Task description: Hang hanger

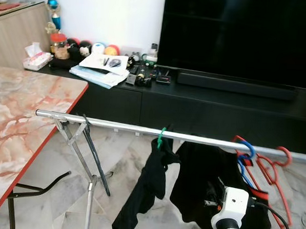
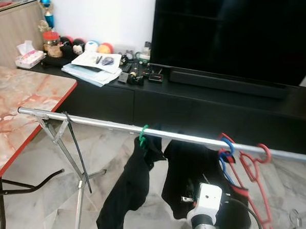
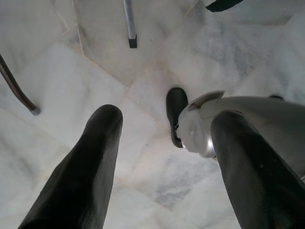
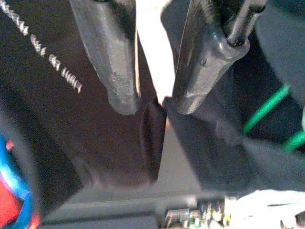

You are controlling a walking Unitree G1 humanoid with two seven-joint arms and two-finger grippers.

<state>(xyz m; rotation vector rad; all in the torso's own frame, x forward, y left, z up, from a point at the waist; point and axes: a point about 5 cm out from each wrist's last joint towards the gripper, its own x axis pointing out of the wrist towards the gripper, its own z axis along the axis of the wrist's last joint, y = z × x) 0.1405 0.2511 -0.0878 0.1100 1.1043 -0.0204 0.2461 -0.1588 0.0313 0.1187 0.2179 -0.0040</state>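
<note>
While the left gripper (image 3: 162,157) hangs parted over marble floor (image 3: 71,71), right gripper (image 4: 150,102) slightly apart against black garment (image 1: 201,173) below rail (image 1: 121,125), grasp unclear.

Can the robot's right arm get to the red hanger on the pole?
Probably yes. The right pincer is raised just under the pole, by the black clothes, and the red hanger hangs just to its right with a blue hanger partly between. How far away it really is, I can't tell.

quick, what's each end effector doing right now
Left end effector: open, empty, hanging over the floor.
Right end effector: open, empty, by the black garment.
</note>
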